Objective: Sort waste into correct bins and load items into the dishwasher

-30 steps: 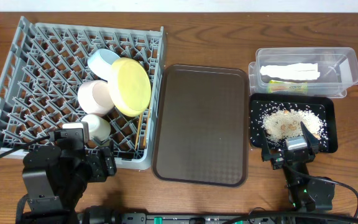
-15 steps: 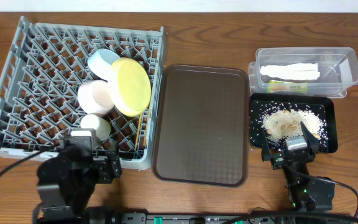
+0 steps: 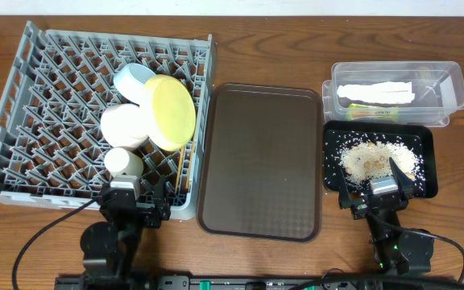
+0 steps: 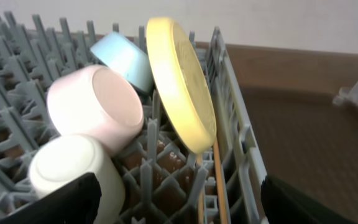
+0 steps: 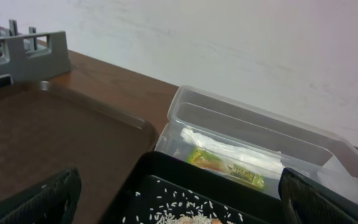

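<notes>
The grey dish rack holds the yellow plate on edge, the light blue bowl, the white bowl and the small white cup. In the left wrist view the plate, blue bowl, white bowl, cup and chopsticks show. The clear tub holds the white napkin and green wrapper. The black tray holds rice scraps. My left gripper is open at the rack's front edge. My right gripper is open at the black tray's front.
A brown serving tray lies between the rack and the bins, with nothing on it. It also shows in the right wrist view, beside the tub and wrapper. Cables run along the table's front edge.
My left arm has pulled back and shifted right, folding down at the rack's front edge. The right arm has not moved.
</notes>
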`<act>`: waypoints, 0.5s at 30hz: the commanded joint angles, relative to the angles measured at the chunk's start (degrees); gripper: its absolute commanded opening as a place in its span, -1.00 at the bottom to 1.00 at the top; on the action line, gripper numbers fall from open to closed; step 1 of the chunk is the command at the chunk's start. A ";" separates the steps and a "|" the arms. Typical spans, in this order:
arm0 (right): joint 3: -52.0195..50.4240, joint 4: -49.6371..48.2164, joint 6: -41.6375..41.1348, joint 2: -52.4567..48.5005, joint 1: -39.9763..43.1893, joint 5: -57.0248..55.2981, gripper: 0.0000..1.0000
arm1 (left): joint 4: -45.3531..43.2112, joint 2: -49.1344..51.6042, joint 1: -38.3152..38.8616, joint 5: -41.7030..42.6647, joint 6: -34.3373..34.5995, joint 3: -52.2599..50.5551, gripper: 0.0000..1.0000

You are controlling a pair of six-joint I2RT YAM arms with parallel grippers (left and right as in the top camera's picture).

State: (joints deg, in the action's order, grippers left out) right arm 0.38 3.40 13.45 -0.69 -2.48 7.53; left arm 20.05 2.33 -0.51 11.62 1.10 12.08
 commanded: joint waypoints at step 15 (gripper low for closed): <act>-0.07 0.24 -0.79 0.35 0.33 0.44 0.99 | -21.18 -2.23 0.87 -11.78 0.66 -11.85 0.71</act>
State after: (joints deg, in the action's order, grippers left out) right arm 0.38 3.42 13.45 -0.69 -2.46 7.53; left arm -2.72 0.58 0.12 3.01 1.50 0.36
